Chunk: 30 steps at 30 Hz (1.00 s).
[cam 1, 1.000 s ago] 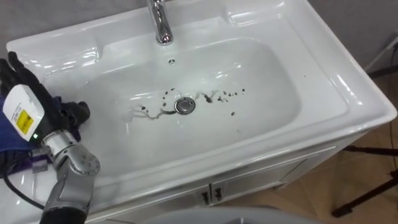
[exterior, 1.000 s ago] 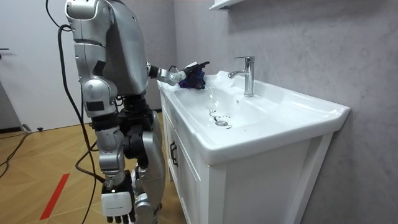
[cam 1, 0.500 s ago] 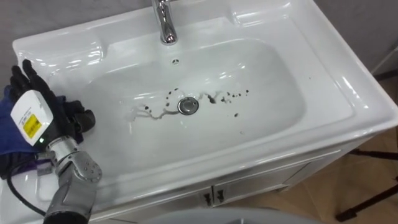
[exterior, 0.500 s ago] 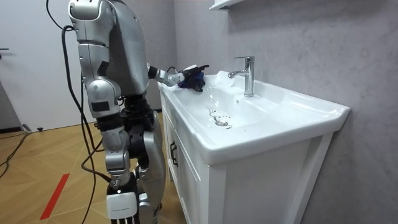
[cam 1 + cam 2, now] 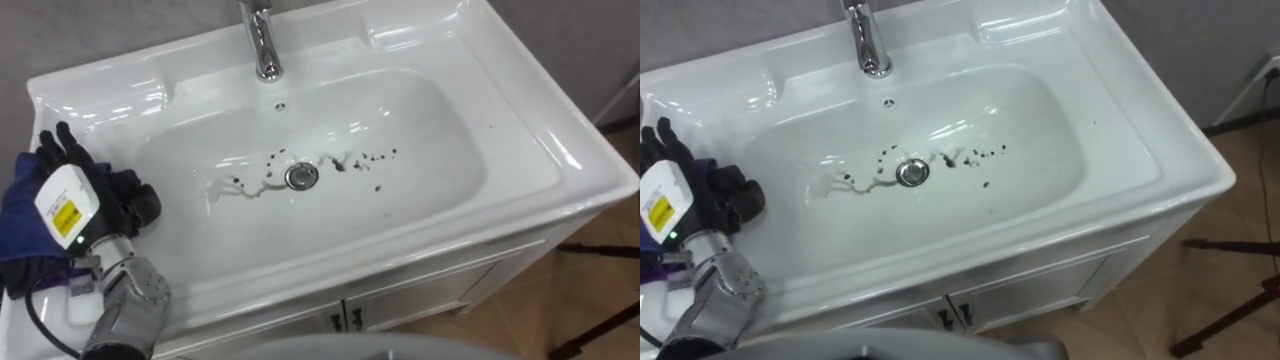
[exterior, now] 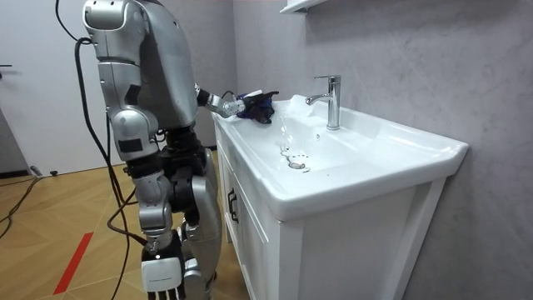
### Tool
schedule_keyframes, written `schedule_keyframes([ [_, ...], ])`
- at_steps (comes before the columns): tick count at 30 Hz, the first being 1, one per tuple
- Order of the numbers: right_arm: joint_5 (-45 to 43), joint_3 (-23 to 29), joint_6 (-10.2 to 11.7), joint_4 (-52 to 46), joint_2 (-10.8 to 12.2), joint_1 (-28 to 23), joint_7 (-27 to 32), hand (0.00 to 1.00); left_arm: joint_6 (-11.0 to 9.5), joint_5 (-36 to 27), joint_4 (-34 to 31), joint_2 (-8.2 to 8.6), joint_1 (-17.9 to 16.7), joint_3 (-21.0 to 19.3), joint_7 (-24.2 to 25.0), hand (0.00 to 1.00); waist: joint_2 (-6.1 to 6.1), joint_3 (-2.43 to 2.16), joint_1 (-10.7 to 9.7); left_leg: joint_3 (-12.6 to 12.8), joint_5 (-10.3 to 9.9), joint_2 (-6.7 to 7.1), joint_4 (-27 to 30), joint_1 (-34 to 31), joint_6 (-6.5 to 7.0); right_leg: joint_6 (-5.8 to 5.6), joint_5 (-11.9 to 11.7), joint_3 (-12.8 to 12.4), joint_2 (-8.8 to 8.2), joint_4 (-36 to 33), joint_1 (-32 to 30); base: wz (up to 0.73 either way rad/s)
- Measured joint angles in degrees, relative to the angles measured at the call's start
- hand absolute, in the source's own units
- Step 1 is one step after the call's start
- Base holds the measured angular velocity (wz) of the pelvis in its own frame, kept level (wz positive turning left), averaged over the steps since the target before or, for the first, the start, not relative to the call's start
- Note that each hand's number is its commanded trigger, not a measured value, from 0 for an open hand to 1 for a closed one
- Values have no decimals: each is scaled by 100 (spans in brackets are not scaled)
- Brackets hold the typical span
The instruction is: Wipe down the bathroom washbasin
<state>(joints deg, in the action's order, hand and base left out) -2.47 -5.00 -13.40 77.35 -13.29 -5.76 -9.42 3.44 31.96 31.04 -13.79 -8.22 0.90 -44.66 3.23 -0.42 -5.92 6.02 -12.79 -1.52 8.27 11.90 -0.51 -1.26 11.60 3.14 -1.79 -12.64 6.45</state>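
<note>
The white basin (image 5: 560, 150) has dark specks and smears (image 5: 340, 160) around its drain (image 5: 301, 176). My left hand (image 5: 110, 195) sits over the basin's left rim, its dark fingers curled on a blue cloth (image 5: 22, 210) that bunches under and behind it. The room view has the same left hand (image 6: 241, 102) and cloth (image 6: 262, 107) at the basin's far corner, to the left of the tap. My right hand (image 6: 162, 279) hangs by my leg with straight fingers, holding nothing. I stand at the basin's front.
A chrome tap (image 5: 262, 40) rises at the basin's back edge. The basin sits on a white cabinet (image 6: 333, 250) with doors, against a grey wall. Wooden floor (image 6: 58, 225) lies behind me, and a dark stand leg (image 5: 600, 300) shows at the right.
My left hand with the cloth has crept a little right and toward the front along the left rim. My body has shifted slightly in the room view.
</note>
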Motion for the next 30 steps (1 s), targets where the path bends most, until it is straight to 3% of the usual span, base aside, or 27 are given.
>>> schedule_keyframes([
  [14,-2,-63,-115,-17,-1,16,57,0,142,883,-83,102,-47,-6,58,0,-38,-33,175,2,0,-13,-52,70,-1,3,-2,-49,30,9,42,-2],
  [20,21,-57,-175,-67,0,-17,75,0,356,915,-386,120,-141,-28,93,0,-113,-89,189,-3,1,-15,-51,75,-1,4,-3,-55,33,20,38,-1],
  [25,1,-45,-173,-77,-1,-10,118,0,411,916,-658,119,-280,-76,125,0,-133,-96,203,-20,0,-17,-52,71,-1,7,-4,-75,41,29,24,-1],
  [30,-29,-45,-168,-89,-1,-50,119,0,501,915,-1079,118,-385,-92,163,0,-99,-101,355,-44,0,-18,-52,65,-1,10,-6,-71,40,22,1,0],
])
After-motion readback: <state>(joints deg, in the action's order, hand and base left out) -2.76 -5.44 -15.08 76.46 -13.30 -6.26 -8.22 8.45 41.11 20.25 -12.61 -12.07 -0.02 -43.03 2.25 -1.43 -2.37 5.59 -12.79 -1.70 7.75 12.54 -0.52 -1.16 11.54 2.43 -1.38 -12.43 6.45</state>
